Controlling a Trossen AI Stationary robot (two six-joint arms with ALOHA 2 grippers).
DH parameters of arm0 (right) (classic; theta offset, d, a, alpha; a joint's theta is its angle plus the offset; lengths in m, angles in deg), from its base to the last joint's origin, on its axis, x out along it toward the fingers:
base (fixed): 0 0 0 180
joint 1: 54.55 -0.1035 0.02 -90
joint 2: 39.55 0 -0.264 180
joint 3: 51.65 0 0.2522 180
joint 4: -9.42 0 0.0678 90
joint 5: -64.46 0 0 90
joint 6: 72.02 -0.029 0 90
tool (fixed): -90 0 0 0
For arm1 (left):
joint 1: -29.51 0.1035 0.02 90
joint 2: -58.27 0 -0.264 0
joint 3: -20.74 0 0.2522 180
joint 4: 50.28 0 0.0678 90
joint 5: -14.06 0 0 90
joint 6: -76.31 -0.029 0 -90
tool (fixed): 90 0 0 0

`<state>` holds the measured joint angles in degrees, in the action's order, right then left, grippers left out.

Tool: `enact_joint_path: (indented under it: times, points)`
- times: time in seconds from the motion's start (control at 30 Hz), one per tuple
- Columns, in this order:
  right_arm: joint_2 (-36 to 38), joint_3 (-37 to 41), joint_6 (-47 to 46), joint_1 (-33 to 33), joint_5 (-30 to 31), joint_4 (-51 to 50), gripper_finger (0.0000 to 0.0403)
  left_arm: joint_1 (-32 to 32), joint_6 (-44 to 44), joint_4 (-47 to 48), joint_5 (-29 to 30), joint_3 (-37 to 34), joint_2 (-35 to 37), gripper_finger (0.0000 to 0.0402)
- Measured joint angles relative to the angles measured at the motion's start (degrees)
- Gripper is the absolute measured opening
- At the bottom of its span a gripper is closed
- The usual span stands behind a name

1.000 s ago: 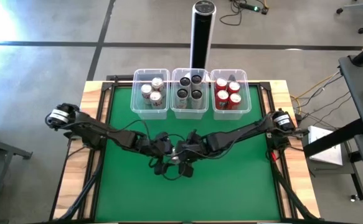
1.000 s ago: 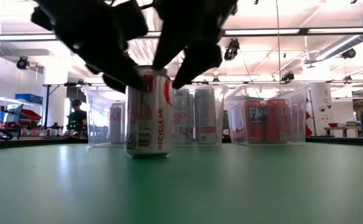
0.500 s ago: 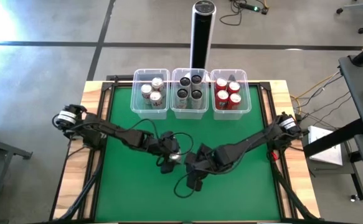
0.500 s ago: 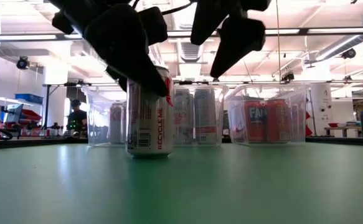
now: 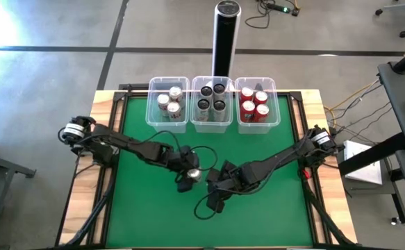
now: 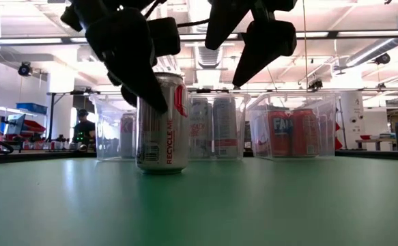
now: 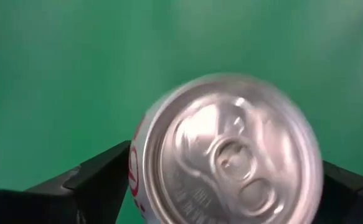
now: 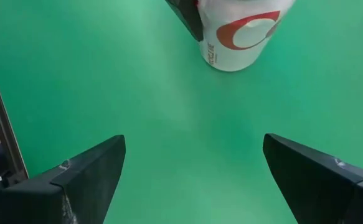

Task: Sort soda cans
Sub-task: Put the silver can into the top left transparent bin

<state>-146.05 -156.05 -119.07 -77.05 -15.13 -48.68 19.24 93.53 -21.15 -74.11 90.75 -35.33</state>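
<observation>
High view gives you the score at a glance: three clear bins sit in a row along the far edge of the green table [image 5: 139, 215]. The left bin [image 5: 168, 123] holds three silver-white cans [image 5: 169, 102], the middle bin [image 5: 212, 125] holds four silver-grey cans with dark tops [image 5: 212, 98], and the right bin [image 5: 257, 125] holds four red cans [image 5: 254, 102]. So eleven cans look sorted, and you have one left.

That one is the silver-white can [image 6: 162, 121] standing upright on the table's middle, well short of the bins. Your left gripper [image 5: 186, 177] is down around its upper part. In the left wrist view the can's silver top fills the space between the two fingers [image 7: 100, 183], one on each side. You cannot tell whether they press the wall or only flank it.

Your right gripper [image 5: 217, 195] hangs just beside, on the near right of the can. Its fingers [image 8: 84, 180] are spread wide with nothing between them, and the can shows apart from them.

By my reckoning, what remains is a firm hold, a lift and a carry to the left bin, which has one free spot.
</observation>
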Motion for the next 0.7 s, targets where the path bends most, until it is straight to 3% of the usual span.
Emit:
enact_joint_path:
  times: [0.37,0.7]
  points:
    - [-0.02,0.0,-3.35,-0.01,-0.07,-0.02,0.0375,1.12,1.41,5.53,-2.75,4.12,-0.04,0.0352]
    - [-0.06,0.0,-5.8,-0.02,0.07,-0.02,0.0375,1.44,2.42,3.36,-2.85,4.11,-0.87,0.035]
